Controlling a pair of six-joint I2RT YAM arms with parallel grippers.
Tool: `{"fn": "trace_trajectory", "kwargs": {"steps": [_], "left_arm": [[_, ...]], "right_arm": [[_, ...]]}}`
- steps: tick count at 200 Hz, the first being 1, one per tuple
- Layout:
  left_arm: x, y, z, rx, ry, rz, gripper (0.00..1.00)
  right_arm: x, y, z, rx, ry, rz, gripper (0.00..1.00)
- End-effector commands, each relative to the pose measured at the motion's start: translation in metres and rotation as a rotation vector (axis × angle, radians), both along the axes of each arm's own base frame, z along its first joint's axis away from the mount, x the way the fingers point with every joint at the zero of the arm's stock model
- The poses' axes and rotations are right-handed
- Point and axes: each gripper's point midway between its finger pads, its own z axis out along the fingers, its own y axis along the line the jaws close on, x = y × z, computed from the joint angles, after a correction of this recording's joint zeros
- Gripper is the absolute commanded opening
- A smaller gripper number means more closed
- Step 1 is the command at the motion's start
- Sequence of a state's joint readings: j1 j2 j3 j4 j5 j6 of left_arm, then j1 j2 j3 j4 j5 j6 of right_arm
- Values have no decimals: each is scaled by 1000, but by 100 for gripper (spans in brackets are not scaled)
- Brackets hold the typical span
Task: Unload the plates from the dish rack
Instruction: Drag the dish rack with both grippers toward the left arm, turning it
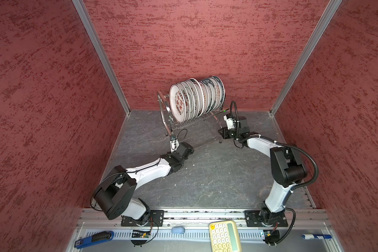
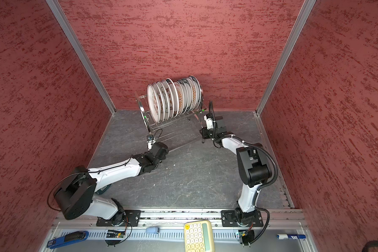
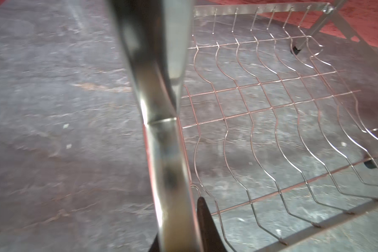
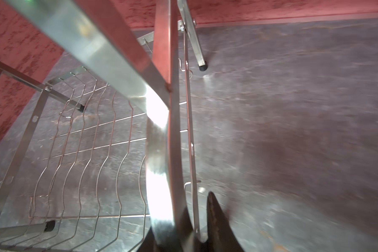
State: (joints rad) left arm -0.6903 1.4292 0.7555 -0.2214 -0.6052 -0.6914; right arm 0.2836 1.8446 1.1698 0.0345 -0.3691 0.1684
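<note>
Tightly, left claw [image 3: 179, 230] and right claw [image 4: 181, 231] clamp dish rack [image 1: 183, 125].

The dish rack [image 1: 190, 122] is polished steel, mirror-bright bands and thin glossy wire. The plates [image 1: 196, 98] look like glazed, glossy white ceramic. The table [image 1: 205, 174] is matt grey, stone-veined; the walls [image 1: 183, 43] are rough and red-textured.

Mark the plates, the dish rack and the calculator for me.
plates [image 1: 179, 103]: in a top view, face of the frontmost plate.
dish rack [image 3: 166, 152]: left wrist view, shiny end handle.
calculator [image 1: 219, 237]: in a top view, keypad.
</note>
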Motion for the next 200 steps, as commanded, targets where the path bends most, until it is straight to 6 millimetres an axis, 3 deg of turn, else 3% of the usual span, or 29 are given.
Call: {"fn": "trace_trajectory", "kwargs": {"steps": [1, 82, 117, 156, 200], "left_arm": [[-37, 31, -37, 54, 185, 31, 0], [-78, 108, -53, -39, 239, 318, 0], [-85, 121, -49, -87, 225, 372, 0], [-90, 126, -49, -97, 237, 406, 0], [-110, 143, -44, -119, 262, 521, 5]], "right_arm": [[-22, 45, -18, 174, 205, 25, 25], [-39, 109, -23, 180, 213, 137, 28], [-46, 129, -27, 199, 223, 166, 28], [-50, 133, -31, 202, 227, 171, 29], [-54, 145, -31, 220, 229, 185, 29]]}}
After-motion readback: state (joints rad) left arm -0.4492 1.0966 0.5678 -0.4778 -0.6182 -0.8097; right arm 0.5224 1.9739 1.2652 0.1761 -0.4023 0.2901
